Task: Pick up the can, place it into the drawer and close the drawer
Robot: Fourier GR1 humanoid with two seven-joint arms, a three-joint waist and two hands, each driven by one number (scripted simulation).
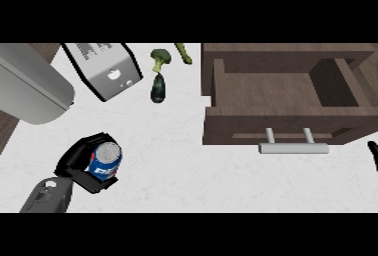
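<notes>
The can (pixel 105 161) is held at the near left of the worktop (pixel 192 170), the left hand (pixel 74 159) curled round its side so it can be carried. The drawer (pixel 244 125) stands open at the right — ready to receive it. The right hand (pixel 373 153) is barely seen — its state cannot be told.

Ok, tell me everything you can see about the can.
The can is blue with a red and white logo and a silvery top. It stands roughly upright at the lower left of the white counter, apart from the open drawer. The left hand curls round it; whether it is lifted cannot be told.
</notes>
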